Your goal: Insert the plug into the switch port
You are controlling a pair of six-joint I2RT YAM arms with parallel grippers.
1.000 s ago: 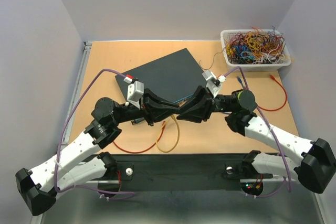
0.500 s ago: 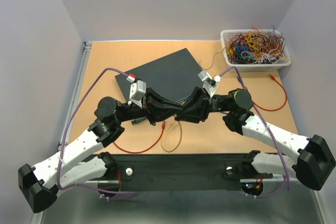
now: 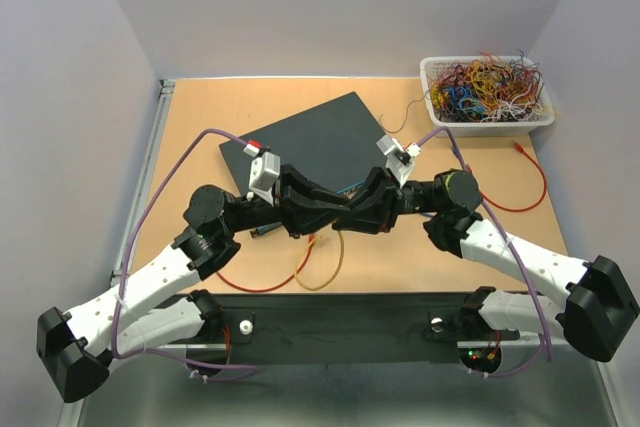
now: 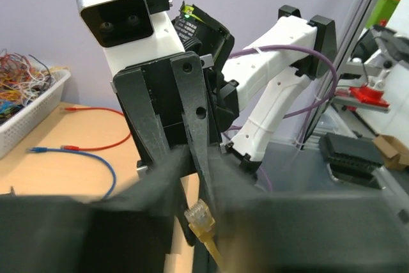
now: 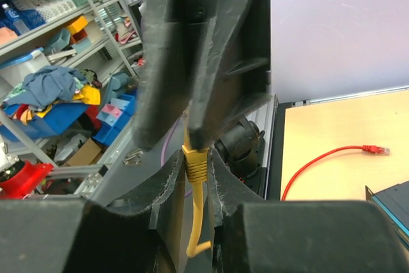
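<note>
A yellow cable's plug [image 4: 199,213] hangs in mid-air between my two grippers, which meet nose to nose over the table's middle. My left gripper [image 3: 330,209] is opening around it, and the clear tip shows between its blurred jaws in the left wrist view. My right gripper [image 5: 197,169] is shut on the plug's yellow boot [image 5: 197,163], one finger pressed to each side. The cable [image 3: 322,259] loops down onto the table below. The dark teal switch [image 3: 312,135] lies flat just beyond the grippers. Its front face and the switch port are hidden under the arms.
A white basket [image 3: 487,90] of coloured wires stands at the back right. A red cable [image 3: 527,184] and a blue one [image 3: 457,154] lie on the right. Another red cable [image 3: 258,285] curls near the front edge on the left.
My right gripper's jaws have closed in on the plug's boot. Both arms have shifted a little to the left; the left gripper has begun to open.
</note>
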